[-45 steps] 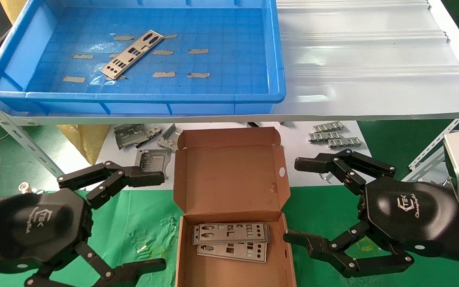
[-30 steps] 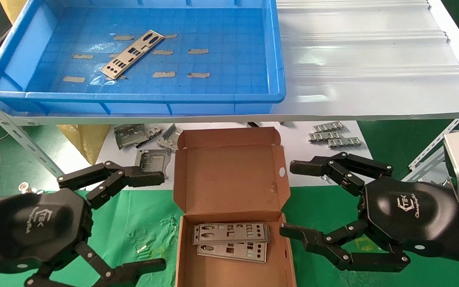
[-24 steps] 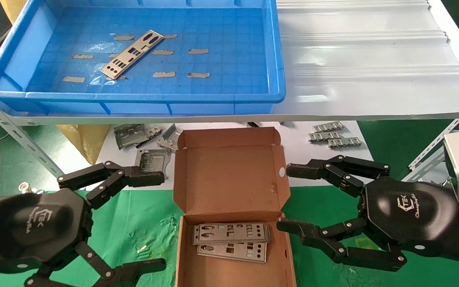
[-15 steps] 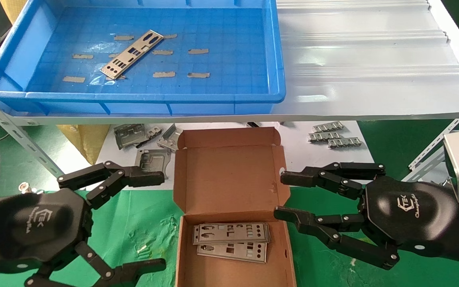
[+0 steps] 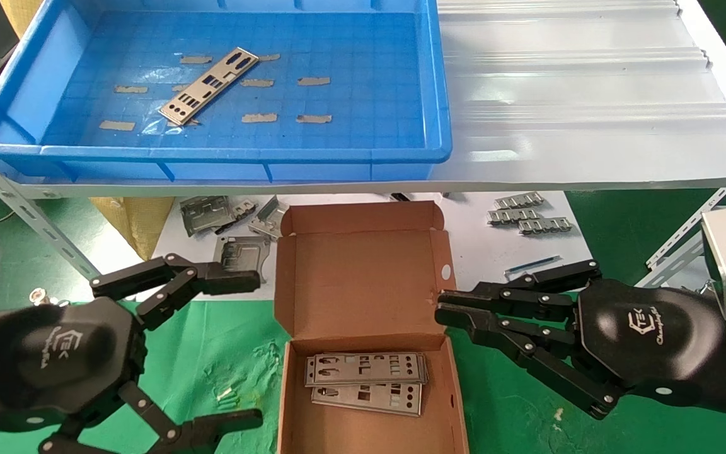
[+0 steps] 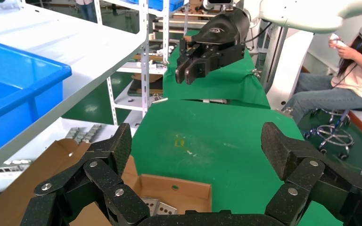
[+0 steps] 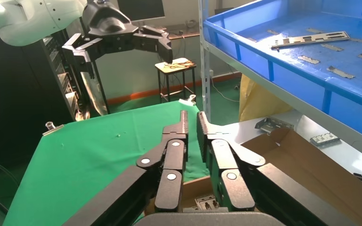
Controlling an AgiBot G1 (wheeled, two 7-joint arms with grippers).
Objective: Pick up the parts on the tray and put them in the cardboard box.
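One long silver punched part (image 5: 208,85) lies slantwise on the floor of the blue tray (image 5: 212,153) on the upper shelf; it also shows as the part (image 7: 311,38) in the right wrist view. Below stands the open cardboard box (image 5: 363,277), with at least three parts (image 5: 366,369) stacked in its near end. My right gripper (image 5: 440,306) is shut and empty, its tips at the box's right wall. In its own view this gripper (image 7: 192,120) shows only a slit between the fingers. My left gripper (image 5: 254,350) hangs open and empty to the left of the box.
Squarish grey brackets (image 5: 212,214) lie behind the box on the left, small ridged strips (image 5: 530,214) behind it on the right. A white corrugated sheet (image 5: 590,94) covers the shelf right of the tray. Green mat (image 5: 224,359) surrounds the box. A seated person (image 6: 353,70) is beyond the table.
My right gripper's fingers have closed from wide open to shut while sliding slightly left toward the box's right wall. The left gripper and the parts have not moved.
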